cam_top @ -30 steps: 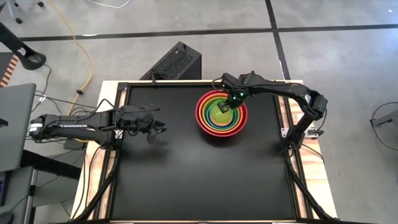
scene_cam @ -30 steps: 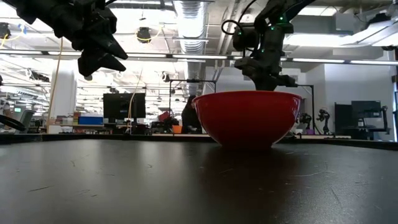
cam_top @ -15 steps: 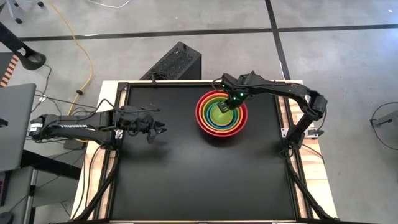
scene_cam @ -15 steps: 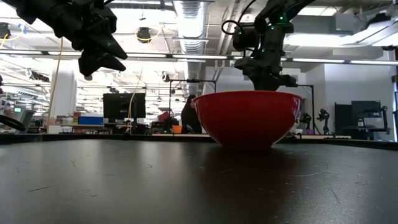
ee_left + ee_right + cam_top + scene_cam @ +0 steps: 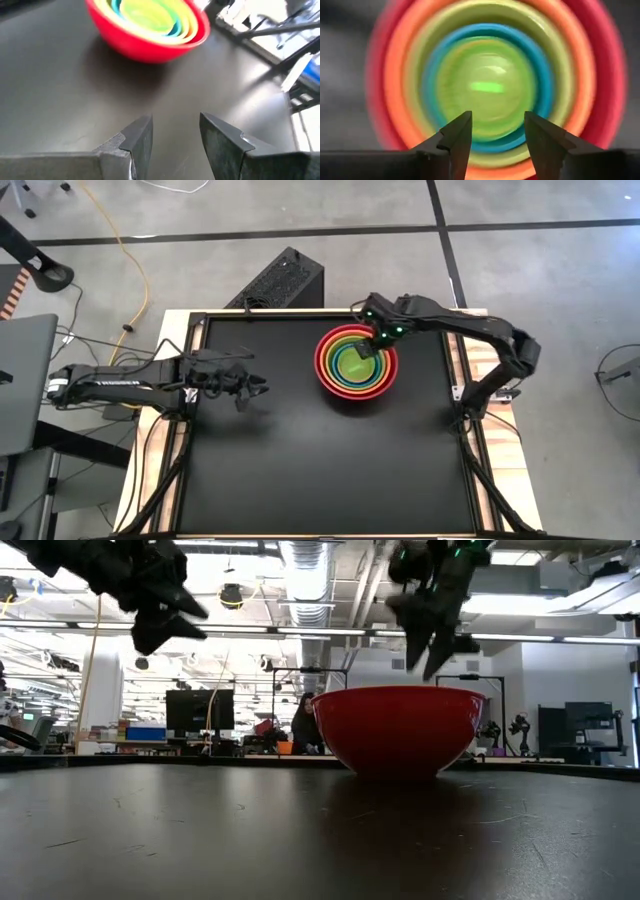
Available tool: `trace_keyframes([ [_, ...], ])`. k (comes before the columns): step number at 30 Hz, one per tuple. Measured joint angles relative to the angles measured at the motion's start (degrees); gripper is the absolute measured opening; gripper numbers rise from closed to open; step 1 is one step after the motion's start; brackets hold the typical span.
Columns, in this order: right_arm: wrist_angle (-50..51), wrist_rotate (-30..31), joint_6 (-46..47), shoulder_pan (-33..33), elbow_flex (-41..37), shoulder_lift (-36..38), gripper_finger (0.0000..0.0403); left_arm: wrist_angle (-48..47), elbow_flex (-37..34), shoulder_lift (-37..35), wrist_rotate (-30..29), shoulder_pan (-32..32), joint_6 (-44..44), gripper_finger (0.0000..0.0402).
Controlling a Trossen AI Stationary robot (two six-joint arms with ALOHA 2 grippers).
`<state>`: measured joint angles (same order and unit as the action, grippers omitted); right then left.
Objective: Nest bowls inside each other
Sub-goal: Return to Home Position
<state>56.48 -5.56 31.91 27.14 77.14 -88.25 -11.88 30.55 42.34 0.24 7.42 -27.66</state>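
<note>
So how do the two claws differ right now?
The right claw hangs just above the nested bowls; the left claw hangs over the black table, well to their side. The right looks straight down into the stack; the left is aimed across the table toward it. Both are open and empty.

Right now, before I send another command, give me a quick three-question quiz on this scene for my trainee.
1. True or false: the right gripper, above the nested stack, is shut on a bowl.
2. The red bowl sits: A) outermost in the stack, B) innermost, C) apart from the other bowls.
3. Fill in: the innermost bowl is coloured ____.

Key: 1 false, it is open and empty, as is the left gripper over the left side of the table. 2 A. 3 bright green.
</note>
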Motion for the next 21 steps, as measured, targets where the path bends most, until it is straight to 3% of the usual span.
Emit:
trace_keyframes([
  [4,-1.51,-0.42,0.82,-4.93,0.0,5.95,0.0197,4.52,0.02,-1.86,0.49,0.0,0.66,0.0151],
  [11,-10.28,0.18,4.71,-20.59,0.07,13.26,0.0191,12.2,0.04,-7.87,0.54,0.0,5.4,0.0151],
  [15,-13.24,3.68,12.8,-29.17,0.07,13.45,0.0185,11.8,0.04,-12.53,0.89,-0.02,8.76,0.0151],
  [21,-19.13,7.4,9.14,-38.24,0.07,8.48,0.0154,5.71,0.04,-18.67,0.98,-0.02,11.97,0.0151],
])
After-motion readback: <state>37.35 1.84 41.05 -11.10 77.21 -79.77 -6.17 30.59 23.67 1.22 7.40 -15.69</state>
